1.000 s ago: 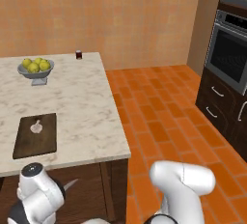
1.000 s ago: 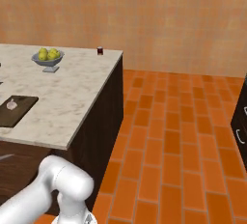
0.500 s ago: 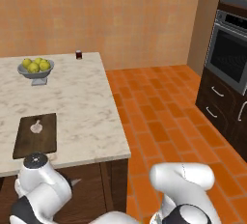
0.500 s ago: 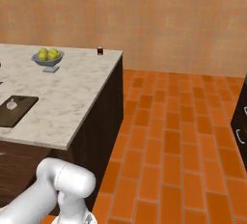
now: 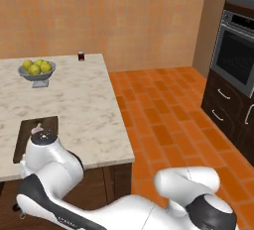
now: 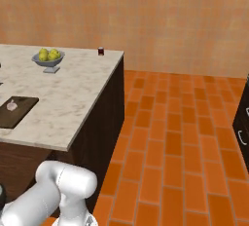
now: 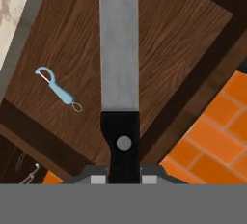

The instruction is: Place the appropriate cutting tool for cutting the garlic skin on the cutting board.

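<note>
The knife (image 7: 119, 63) runs straight up the hand view, silver blade ahead and black handle at the bottom, where the handle disappears between what look like the fingers; they seem closed on it, though the tips themselves are cut off at the frame's edge, so the firmness of the hold is hard to judge. Behind the blade lies dark wood panelling, with the light-blue peeler (image 7: 57, 87) off to one side and orange floor tiles at the corner; so the knife appears to be carried low, below the worktop (image 5: 84, 110) rather than over it.

Up on the worktop the cutting board (image 5: 27, 134) sits near the front edge, with the garlic (image 5: 36, 130) resting on it toward its far end; in the left base view the arm's white wrist covers part of the board. The fruit bowl (image 5: 36, 70) and a small dark jar (image 5: 81, 56) stand well apart at the back.

The risks from here, as I see it: the long blade has to rise past the worktop's edge, and a tip-first lift could catch the edge and twist the knife in the hold; the grasp is at the very end of the handle, so the blade's weight may lever it loose; and coming down over the board, the blade could knock the garlic off or land half off the board's near edge, since it is about as long as the board.
</note>
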Robot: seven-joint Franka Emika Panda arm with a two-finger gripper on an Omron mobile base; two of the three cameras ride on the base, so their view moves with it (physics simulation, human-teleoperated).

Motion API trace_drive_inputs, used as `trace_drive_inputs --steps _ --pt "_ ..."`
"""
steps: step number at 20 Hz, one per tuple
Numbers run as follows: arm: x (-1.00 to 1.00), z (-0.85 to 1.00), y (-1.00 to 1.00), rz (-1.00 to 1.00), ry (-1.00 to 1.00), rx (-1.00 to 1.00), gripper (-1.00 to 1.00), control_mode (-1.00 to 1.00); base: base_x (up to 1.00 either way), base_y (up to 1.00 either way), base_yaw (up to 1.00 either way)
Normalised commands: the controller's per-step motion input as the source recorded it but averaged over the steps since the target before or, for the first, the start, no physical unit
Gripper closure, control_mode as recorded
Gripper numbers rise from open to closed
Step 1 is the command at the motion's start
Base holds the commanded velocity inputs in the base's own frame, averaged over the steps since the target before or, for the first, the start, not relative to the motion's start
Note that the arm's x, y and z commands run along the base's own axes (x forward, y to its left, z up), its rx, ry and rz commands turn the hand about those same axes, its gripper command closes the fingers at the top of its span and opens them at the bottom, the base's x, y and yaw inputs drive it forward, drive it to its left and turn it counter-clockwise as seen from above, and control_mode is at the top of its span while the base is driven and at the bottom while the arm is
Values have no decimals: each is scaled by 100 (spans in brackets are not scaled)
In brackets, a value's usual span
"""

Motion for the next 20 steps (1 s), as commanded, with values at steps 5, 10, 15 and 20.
trace_drive_inputs --steps 5,10,15,20 --pt "98 31 -47 0 0 0 100 -100 0 0 0" --pt "93 10 -26 1 0 0 100 -100 0 0 0" --pt "100 -7 -2 17 0 -1 100 -100 0 0 0" --pt "88 -33 30 23 0 -11 100 -100 0 0 0"
